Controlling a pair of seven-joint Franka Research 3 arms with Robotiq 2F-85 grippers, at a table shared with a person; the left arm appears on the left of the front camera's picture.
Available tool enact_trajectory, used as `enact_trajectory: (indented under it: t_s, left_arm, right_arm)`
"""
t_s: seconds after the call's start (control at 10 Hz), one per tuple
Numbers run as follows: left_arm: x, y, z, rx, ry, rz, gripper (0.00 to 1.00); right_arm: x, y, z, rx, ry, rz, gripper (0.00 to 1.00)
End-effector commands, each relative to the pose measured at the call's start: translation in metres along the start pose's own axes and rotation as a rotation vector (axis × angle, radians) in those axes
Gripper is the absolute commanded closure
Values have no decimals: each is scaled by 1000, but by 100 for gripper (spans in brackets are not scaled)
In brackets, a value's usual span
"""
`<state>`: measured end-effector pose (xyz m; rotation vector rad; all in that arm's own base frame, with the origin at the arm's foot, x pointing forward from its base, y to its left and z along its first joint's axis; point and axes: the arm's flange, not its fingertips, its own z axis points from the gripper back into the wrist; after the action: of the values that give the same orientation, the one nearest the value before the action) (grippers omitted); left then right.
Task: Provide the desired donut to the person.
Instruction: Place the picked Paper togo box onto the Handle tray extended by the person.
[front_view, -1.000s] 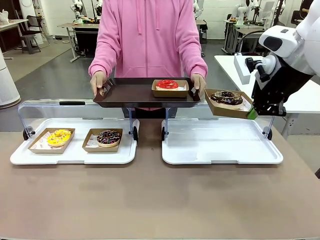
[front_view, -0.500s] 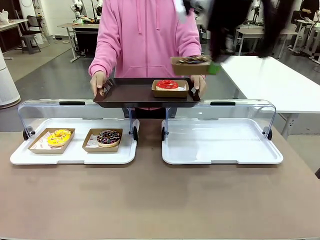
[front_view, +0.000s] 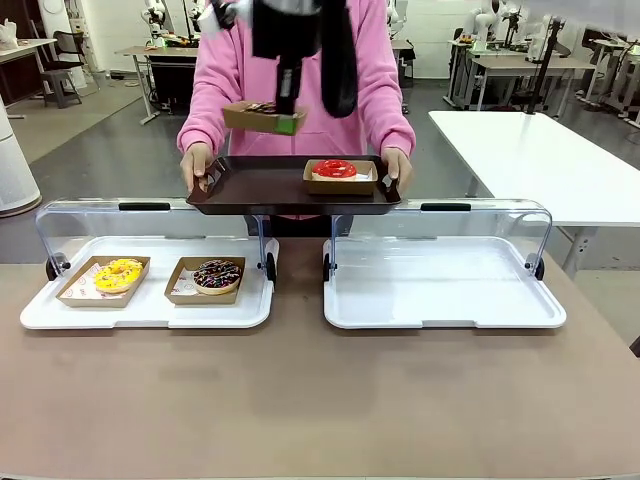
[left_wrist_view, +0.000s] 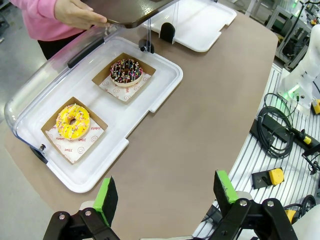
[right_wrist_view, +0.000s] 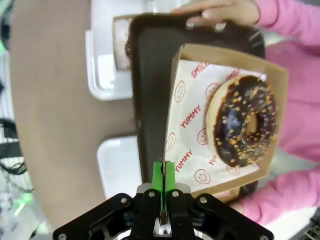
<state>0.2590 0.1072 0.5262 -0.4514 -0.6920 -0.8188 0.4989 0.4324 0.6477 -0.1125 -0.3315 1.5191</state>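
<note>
The person (front_view: 295, 70) in a pink hoodie stands across the table, both hands holding out a dark brown tray (front_view: 260, 188). On it sits a red-iced donut in a cardboard box (front_view: 338, 175). My right gripper (front_view: 289, 124) hangs above the tray's left half, shut on the edge of a box holding a chocolate donut (right_wrist_view: 245, 127) with nut bits. The right wrist view has the gripper (right_wrist_view: 163, 175) pinching that box's (right_wrist_view: 190, 120) rim over the dark tray (right_wrist_view: 150, 75). My left gripper (left_wrist_view: 165, 190) is open and bare above the table.
A white tray (front_view: 40, 310) with a raised clear lid at the left holds a yellow sprinkled donut (front_view: 118, 274) and a chocolate sprinkled donut (front_view: 217, 275), each in a box. A second white lidded tray (front_view: 440, 290) lies at the right. Cables (left_wrist_view: 280, 130) run beside the table.
My right arm has swung the chocolate donut box from the right side, up and leftward across the person's tray, to above its left half. The person's tray has stayed still.
</note>
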Motion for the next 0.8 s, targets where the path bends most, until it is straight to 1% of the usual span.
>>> enact_trajectory:
  t_s: [0.0,0.2,0.3,0.4,0.5,0.7]
  left_arm:
    - [-2,2,1,-14,-14,-18,0]
    - [-2,2,1,-14,-14,-18,0]
    - [-2,2,1,-14,-14,-18,0]
    - [-2,2,1,-14,-14,-18,0]
    - [-2,2,1,-14,-14,-18,0]
    - [-2,2,1,-14,-14,-18,0]
  right_arm:
    - [26,-15,-24,-39,38,29,98]
    - [29,-20,-60,-90,81,28,98]
    - [28,-23,-77,-91,84,62,98]
    - [26,-26,-92,-50,76,70,98]
    - [24,-29,-105,-81,83,109,98]
    - [19,-36,-123,-28,58,100,98]
